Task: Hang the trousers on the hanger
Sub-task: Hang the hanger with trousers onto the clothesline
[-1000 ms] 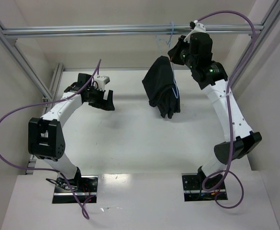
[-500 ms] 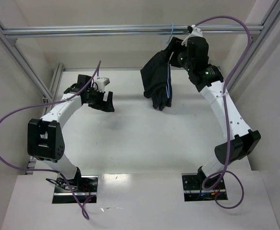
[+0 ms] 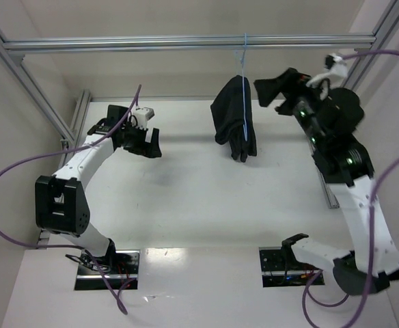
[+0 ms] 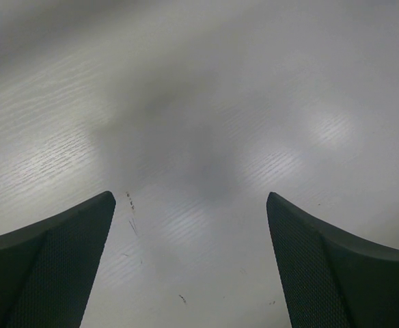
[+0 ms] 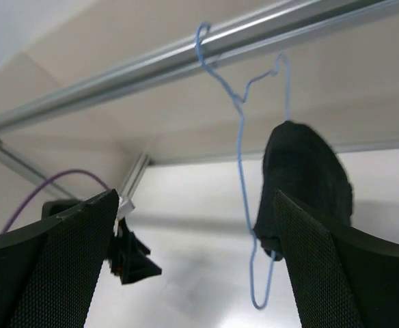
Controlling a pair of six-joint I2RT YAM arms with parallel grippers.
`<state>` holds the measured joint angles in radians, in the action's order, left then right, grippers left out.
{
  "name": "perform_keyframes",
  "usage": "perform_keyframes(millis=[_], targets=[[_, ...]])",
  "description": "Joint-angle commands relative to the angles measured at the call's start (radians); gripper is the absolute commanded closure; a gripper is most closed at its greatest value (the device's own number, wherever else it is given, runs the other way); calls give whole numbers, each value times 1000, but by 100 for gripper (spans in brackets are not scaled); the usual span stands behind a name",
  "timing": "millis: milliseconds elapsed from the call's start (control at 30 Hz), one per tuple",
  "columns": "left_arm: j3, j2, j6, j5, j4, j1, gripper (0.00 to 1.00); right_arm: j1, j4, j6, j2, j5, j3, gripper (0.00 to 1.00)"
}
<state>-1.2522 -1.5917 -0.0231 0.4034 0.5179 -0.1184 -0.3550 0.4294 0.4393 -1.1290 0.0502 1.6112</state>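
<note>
Overhead, trousers [image 3: 230, 116] on hanger [image 3: 244, 68], right pincer [image 3: 260, 93] spread

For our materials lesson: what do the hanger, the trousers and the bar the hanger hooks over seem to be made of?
The hanger: thin light-blue wire, probably coated metal, as it keeps its bent shape. The trousers: soft matt black cloth, draping in folds. The bar: silvery metal, perhaps aluminium, with a dull sheen and lengthwise grooves.

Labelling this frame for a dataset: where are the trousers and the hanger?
the trousers [image 3: 230, 116], top external view, middle of the draped cloth.
the hanger [image 5: 240, 150], right wrist view, wire side below the hook.
</note>
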Motion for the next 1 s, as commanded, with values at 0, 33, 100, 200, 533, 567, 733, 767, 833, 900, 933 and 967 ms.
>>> perform_keyframes(millis=[0, 33, 100, 200, 533, 567, 733, 767, 833, 900, 933, 967], targets=[[4, 77, -9, -29, -25, 2, 1, 31, -21, -1, 141, 193, -78, 0], [13, 90, -9, -29, -16, 2, 1, 57, 0, -1, 159, 227, -133, 0], [25, 133, -9, -38, -7, 2, 1, 138, 28, -11, 215, 334, -221, 0], [54, 179, 12, -38, 37, 2, 1, 151, 51, -50, 279, 460, -397, 0], [183, 406, 92, -69, 90, 82, 1, 151, -121, -96, 704, 918, -858, 0], [192, 418, 92, -98, 90, 92, 1, 151, -121, -105, 718, 963, -872, 0], [192, 464, 113, -167, 80, 102, 1, 151, -205, -178, 811, 942, -933, 0], [192, 464, 114, -179, 80, 102, 1, 151, -205, -178, 833, 942, -933, 0], [201, 475, 123, -216, 70, 102, 1, 151, -205, -178, 845, 933, -933, 0], [201, 484, 132, -230, 70, 102, 1, 151, -195, -178, 845, 924, -933, 0], [201, 484, 132, -241, 59, 102, 1, 151, -186, -178, 854, 924, -924, 0], [212, 484, 132, -250, 59, 102, 1, 151, -185, -168, 854, 924, -924, 0]])
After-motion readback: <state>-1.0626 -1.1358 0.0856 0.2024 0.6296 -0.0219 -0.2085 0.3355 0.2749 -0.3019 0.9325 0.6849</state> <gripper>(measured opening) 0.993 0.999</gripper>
